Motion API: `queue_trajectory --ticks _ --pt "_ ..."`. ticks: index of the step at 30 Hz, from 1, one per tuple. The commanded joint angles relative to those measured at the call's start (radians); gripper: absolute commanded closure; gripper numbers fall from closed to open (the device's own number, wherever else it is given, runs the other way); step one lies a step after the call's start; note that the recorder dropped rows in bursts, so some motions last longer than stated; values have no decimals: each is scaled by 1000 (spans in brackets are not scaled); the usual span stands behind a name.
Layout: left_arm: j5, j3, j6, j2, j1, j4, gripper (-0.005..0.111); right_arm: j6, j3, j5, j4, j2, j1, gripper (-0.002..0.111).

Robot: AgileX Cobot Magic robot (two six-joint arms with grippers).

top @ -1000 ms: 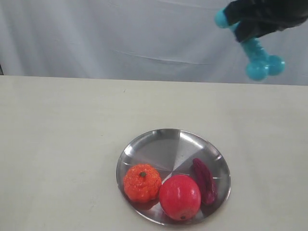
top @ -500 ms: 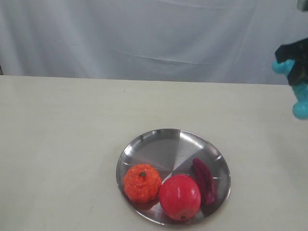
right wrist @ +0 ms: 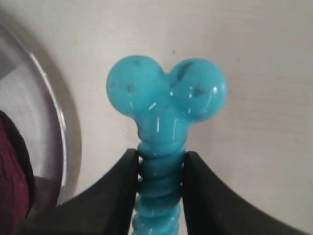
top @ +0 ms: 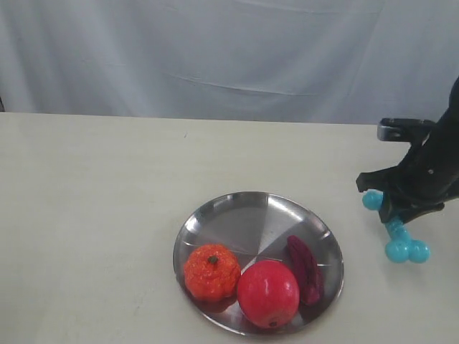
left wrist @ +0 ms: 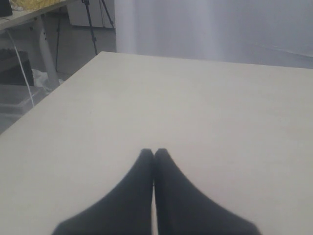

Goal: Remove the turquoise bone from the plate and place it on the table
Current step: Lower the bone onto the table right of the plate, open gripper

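My right gripper is shut on the ribbed shaft of the turquoise bone, low over the table to the right of the plate. In the right wrist view the black fingers clamp the turquoise bone just behind its knobbed end, over pale tabletop beside the plate rim. Whether the lower knobs touch the table I cannot tell. The left gripper is shut and holds nothing, above bare table; it does not show in the exterior view.
The plate holds an orange toy fruit, a red apple and a dark purple piece. A pale curtain hangs behind the table's far edge. The table's left edge shows in the left wrist view.
The right gripper has carried the bone down from high at the upper right to just above the table beside the plate. The plate and fruits have not moved.
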Motion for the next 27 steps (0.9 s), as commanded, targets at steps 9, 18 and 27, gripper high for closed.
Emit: queue_trajectory --ticks 9,18,27 --pt "-5 3 -4 -1 0 0 107 6 1 -90 30 154 -4 108" --pt "-5 3 -4 -1 0 0 107 -27 1 -83 30 138 -4 69" --pt "-5 3 -4 -1 0 0 107 -27 -1 -58 30 -77 -4 68"
